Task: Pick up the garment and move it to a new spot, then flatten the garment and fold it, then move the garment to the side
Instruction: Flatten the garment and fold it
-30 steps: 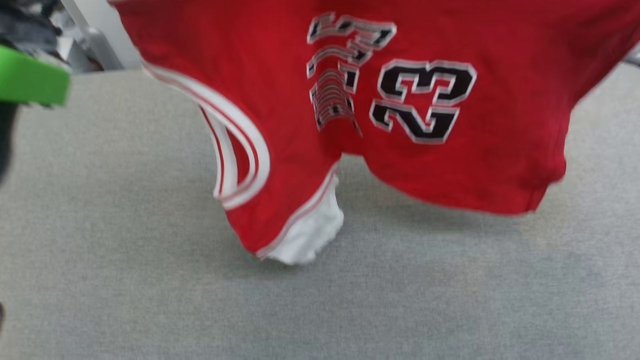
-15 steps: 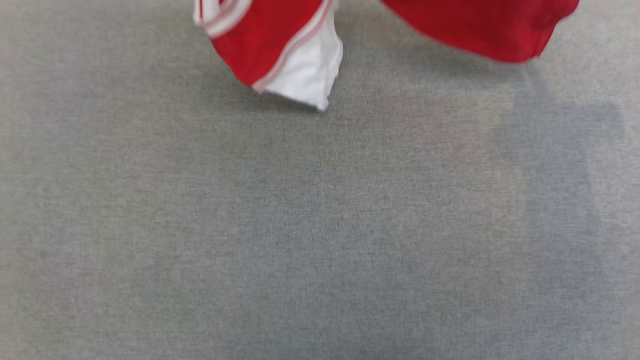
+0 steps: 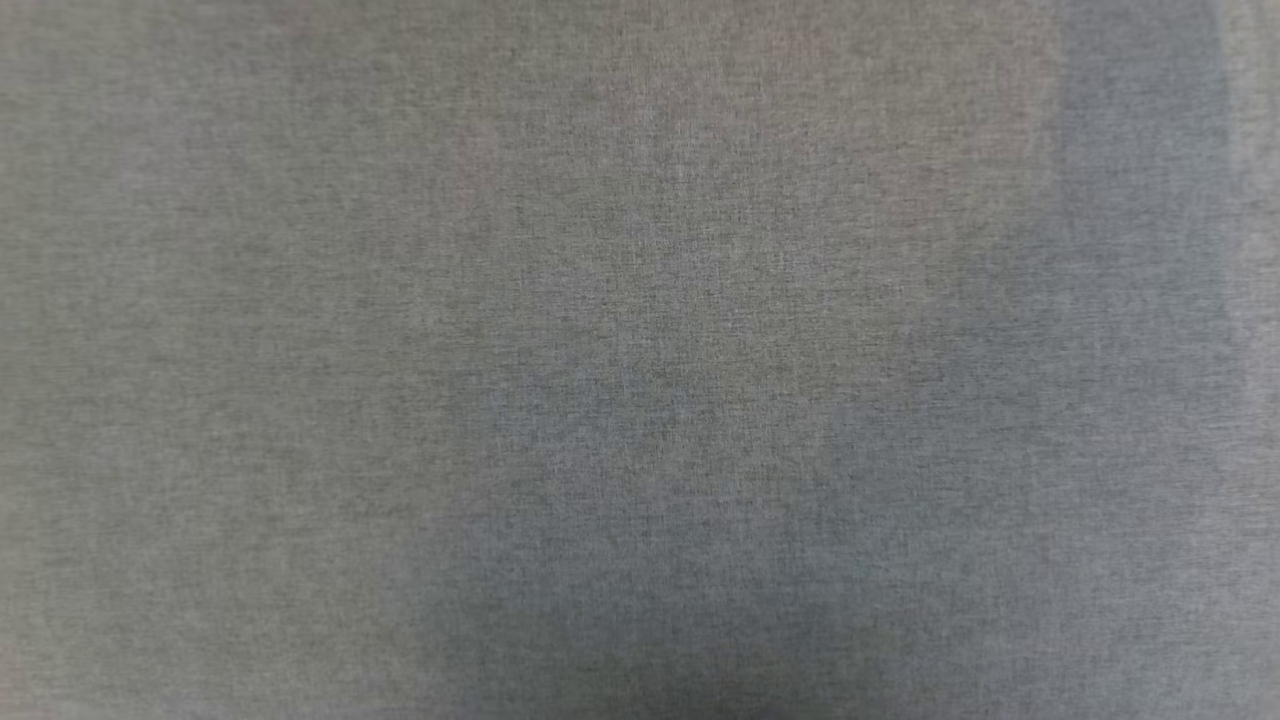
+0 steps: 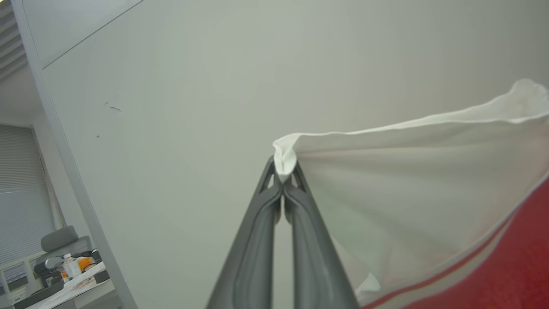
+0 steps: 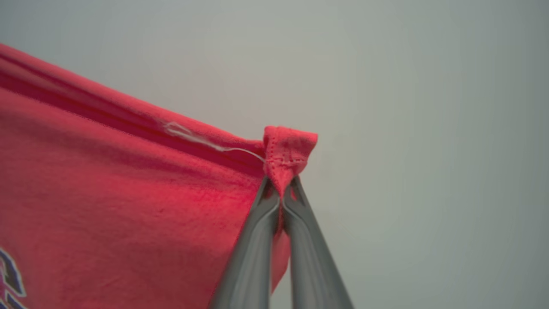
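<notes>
Garment [image 5: 107,193] is strung up in the air: left fingers [image 4: 257,240] pinch its white sleeve edge, right fingers [image 5: 253,249] a red corner, probably so it'll lay flat.

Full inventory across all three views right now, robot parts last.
garment: one, red with white sleeve, held up by both tools in the wrist views
cloth surface: one, grey, across the head view
wall: one, pale grey, behind the garment
desk: one, pale, lower left of left wrist view, cluttered with items too small to tell
chair: one, grey, behind the desk
left tool: one, dark grey, shut on the white sleeve edge
right tool: one, dark grey, shut on a red stitched corner
</notes>
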Controlling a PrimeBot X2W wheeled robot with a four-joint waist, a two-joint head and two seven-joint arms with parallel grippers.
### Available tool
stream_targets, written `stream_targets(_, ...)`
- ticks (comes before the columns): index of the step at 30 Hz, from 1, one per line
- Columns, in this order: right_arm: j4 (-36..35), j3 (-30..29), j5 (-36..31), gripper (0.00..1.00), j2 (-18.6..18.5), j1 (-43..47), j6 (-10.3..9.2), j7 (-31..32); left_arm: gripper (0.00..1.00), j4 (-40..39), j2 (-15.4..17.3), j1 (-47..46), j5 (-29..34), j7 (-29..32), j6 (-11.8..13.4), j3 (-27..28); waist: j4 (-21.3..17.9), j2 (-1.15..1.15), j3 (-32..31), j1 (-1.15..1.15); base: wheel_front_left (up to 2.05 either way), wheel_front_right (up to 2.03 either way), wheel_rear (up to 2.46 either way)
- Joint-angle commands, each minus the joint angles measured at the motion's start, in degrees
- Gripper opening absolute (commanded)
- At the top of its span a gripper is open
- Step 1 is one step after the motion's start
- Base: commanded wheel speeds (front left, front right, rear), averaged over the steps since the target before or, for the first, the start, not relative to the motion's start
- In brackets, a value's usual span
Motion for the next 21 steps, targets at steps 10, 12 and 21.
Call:
stream_targets(10,11.3,0.4,-4.2,0.00,1.9,-3.6,-0.12,-9.2,0.00,9.9,-5.5,2.0,-1.7,-6.0,-0.5,-1.9,2.0,0.00,5.2,-0.02,0.00,0.00,0.00)
stream_targets(12,12.8,1.0,-4.0,0.00,1.7,-2.7,-0.12,-10.1,0.00,8.2,-5.9,5.4,-2.4,-6.0,-0.5,-1.4,2.6,0.00,5.1,-0.02,0.00,0.00,0.00)
stream_targets(21,16.9,4.6,-1.0,0.00,1.2,7.1,-0.12,-15.7,0.00,-0.5,-9.9,28.0,-6.2,-6.1,-0.5,3.8,5.0,0.00,1.4,-0.02,0.00,0.00,0.00)
